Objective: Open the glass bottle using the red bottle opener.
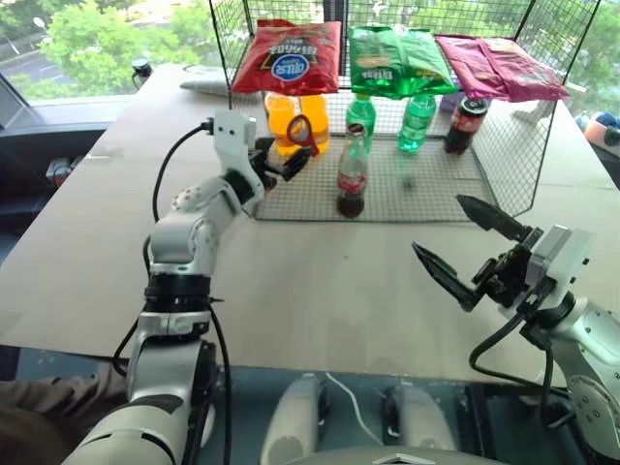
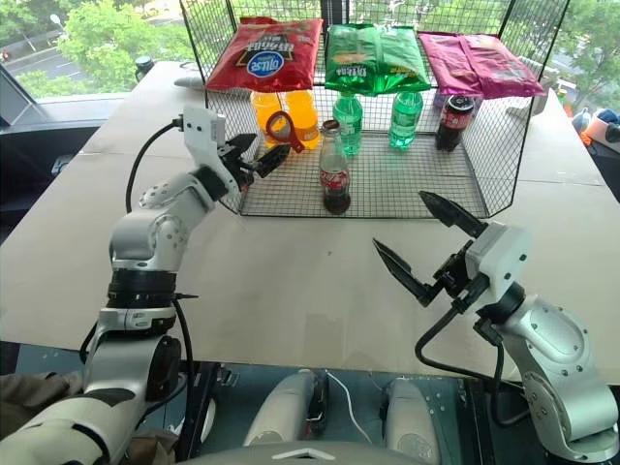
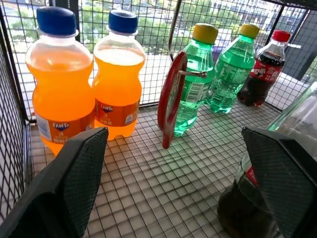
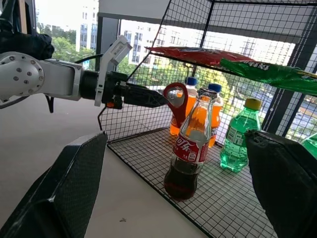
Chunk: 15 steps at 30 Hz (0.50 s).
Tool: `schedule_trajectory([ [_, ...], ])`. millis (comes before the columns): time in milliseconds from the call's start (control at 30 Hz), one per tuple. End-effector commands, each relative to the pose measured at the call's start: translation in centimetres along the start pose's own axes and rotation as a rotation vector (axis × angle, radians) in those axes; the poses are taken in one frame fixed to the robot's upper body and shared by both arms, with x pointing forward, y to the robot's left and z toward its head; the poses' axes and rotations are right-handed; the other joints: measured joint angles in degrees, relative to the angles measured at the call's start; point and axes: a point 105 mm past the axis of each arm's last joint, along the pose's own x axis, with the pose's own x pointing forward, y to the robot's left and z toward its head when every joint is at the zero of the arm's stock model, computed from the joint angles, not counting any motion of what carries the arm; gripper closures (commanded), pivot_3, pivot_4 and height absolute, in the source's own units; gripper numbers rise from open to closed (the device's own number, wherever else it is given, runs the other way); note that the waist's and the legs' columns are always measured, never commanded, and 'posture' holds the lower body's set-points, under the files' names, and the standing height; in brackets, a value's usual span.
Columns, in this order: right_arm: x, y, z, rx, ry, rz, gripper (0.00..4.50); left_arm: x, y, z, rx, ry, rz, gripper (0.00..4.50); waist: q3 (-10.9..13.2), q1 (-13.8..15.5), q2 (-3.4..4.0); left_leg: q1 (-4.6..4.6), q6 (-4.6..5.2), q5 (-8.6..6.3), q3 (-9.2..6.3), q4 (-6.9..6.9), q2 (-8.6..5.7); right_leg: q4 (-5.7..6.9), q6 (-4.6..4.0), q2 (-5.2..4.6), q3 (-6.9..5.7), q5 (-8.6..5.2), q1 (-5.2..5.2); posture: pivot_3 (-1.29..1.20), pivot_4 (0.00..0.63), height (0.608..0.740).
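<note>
Left gripper (image 1: 291,163): jaws wide, empty, at 9 o'clock of the hanging red bottle opener (image 1: 302,131). Glass bottle (image 1: 352,171) stands upright on the wire shelf (image 1: 426,189). Right gripper (image 1: 465,247): wide, empty.

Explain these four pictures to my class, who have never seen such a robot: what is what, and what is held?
This is a humanoid robot with two arms, each ending in a two-fingered gripper. Two pictures come from its head, looking down over a table; two from its wrists. On the table stands a wire rack: snack bags on top, drink bottles below, the glass bottle in front. The left gripper, open, points at the red bottle opener hanging in the rack. The right gripper hovers open. Nothing is held.
</note>
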Motion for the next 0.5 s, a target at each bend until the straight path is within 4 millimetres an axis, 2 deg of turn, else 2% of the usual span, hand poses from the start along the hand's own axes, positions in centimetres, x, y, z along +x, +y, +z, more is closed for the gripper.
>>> schedule_trajectory([
  [33, -0.07, 0.24, 1.10, -0.042, -0.038, -0.001, 0.00, 0.77, -0.14, 2.15, 0.078, -0.077, -0.007, 1.32, 0.00, -0.03, 0.00, 0.00, 0.00, 0.00, 0.01, 0.00, 0.00, 0.00, -0.01, 0.00, 0.01, 0.02, 0.00, 0.00, 0.150, 0.740],
  [100, -0.13, 0.24, 1.06, -0.043, -0.037, -0.003, 0.00, 1.09, -0.15, 2.23, 0.097, -0.081, -0.012, 2.00, 0.00, -0.02, -0.01, -0.01, 0.00, 0.00, 0.00, 0.00, 0.01, 0.00, -0.04, -0.01, 0.02, 0.06, 0.00, 0.00, 0.150, 0.740],
  [133, -0.17, 0.23, 1.05, -0.045, -0.036, -0.006, 0.00, 1.24, -0.28, 2.30, 0.099, -0.088, -0.024, 2.19, 0.00, 0.00, 0.00, -0.01, 0.00, 0.00, -0.01, 0.00, 0.00, 0.00, -0.03, 0.00, 0.01, 0.06, 0.00, 0.00, 0.150, 0.740],
  [200, -0.27, 0.21, 0.99, -0.047, -0.034, -0.011, 0.00, 1.50, -0.38, 2.43, 0.110, -0.101, -0.038, 2.95, 0.01, 0.02, -0.01, -0.01, 0.00, 0.00, -0.01, 0.00, 0.00, 0.00, -0.02, 0.00, 0.00, 0.06, 0.00, 0.00, 0.150, 0.740],
  [300, -0.32, 0.12, 0.91, -0.053, -0.033, -0.017, 0.00, 1.69, -0.35, 2.45, 0.113, -0.110, -0.046, 4.46, 0.01, -0.01, -0.02, -0.01, 0.01, 0.00, 0.01, 0.01, -0.01, 0.00, -0.01, -0.01, 0.01, 0.06, 0.01, 0.00, 0.150, 0.740],
  [500, -0.27, -0.08, 0.86, -0.060, -0.033, -0.025, 0.00, 1.53, -0.36, 2.51, 0.107, -0.124, -0.055, 4.46, 0.01, -0.06, -0.02, 0.00, 0.01, 0.00, -0.01, 0.04, 0.00, 0.07, -0.01, 0.00, 0.01, 0.06, 0.00, 0.00, 0.150, 0.740],
])
